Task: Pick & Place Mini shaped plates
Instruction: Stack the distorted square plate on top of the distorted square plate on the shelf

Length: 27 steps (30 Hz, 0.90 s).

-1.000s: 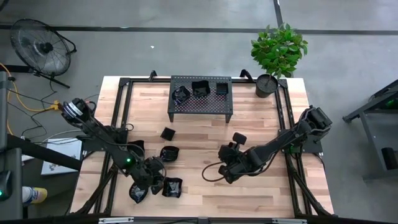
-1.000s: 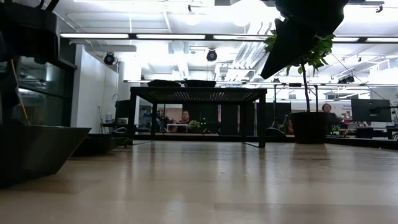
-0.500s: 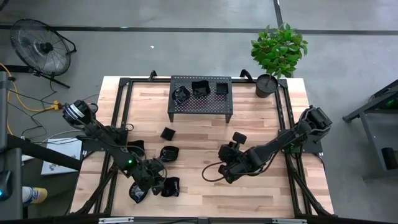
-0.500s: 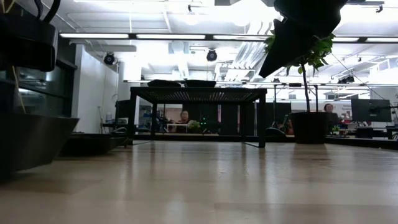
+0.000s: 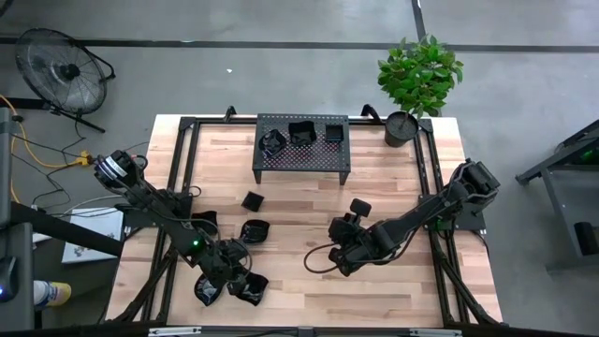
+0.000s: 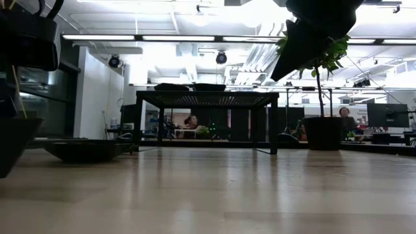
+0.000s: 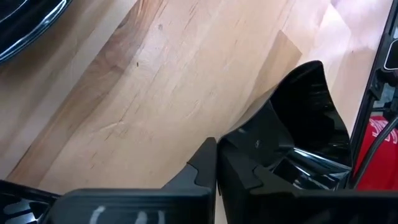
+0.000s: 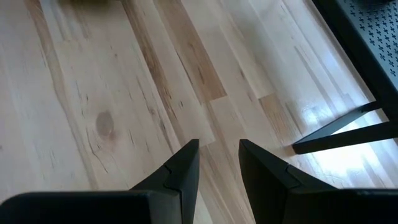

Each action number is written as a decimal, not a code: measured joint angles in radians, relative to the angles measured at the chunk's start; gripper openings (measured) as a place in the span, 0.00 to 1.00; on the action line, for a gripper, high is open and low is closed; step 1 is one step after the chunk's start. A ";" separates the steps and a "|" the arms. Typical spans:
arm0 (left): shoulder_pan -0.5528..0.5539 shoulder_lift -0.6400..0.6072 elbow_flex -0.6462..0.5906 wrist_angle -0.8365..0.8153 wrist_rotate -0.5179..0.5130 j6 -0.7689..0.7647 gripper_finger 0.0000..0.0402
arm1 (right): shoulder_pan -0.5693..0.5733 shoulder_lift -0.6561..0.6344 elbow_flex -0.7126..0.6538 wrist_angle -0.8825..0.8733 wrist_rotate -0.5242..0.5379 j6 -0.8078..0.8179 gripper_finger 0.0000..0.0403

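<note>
Several glossy black mini plates show. One wavy plate [image 5: 253, 286] lies near the table's near-left corner with my left gripper [image 5: 241, 278] shut at its rim. Another plate [image 5: 206, 291] lies just left of it. Two more rest on the wood farther back: a scalloped plate [image 5: 255, 230] and a small square one [image 5: 252, 200]. Three plates [image 5: 301, 132] sit on top of the black perforated rack [image 5: 301, 159]. My right gripper [image 5: 335, 227] hovers open over bare wood at mid-table, holding nothing. My left gripper [image 7: 216, 163] is closed on the wavy plate's rim [image 7: 229, 138], at the edge nearest the fingers, coming down at a slant from the table's left. The fingers hide the pinch point itself. The plate's wall [image 7: 298, 118] rises tilted beside one finger.
A potted plant [image 5: 401, 128] stands at the far right corner. The rack's legs [image 8: 336, 127] stand just beyond my right gripper. The black table frame [image 5: 178, 168] runs along both sides. Bare wood lies between the two arms, and a low plate [image 6: 84, 150] rests at the left.
My left gripper has shut on the wavy plate. The plate has slid a little toward the near-left and turned about. In the low view it has moved out to the left, uncovering another plate behind it. My right arm has kept still.
</note>
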 joint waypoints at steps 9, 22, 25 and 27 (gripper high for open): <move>0.004 -0.004 0.020 -0.008 -0.050 0.069 0.00 | 0.000 0.000 0.000 -0.001 -0.004 0.007 0.27; 0.237 -0.004 0.283 -0.313 0.034 0.451 0.00 | 0.001 0.000 -0.095 -0.002 -0.035 0.111 0.27; 0.305 -0.004 0.387 -0.416 0.064 0.573 0.00 | 0.001 0.000 -0.110 -0.001 -0.034 0.140 0.27; 0.350 -0.004 0.465 -0.483 0.078 0.657 0.00 | 0.001 0.000 -0.117 0.002 -0.034 0.157 0.27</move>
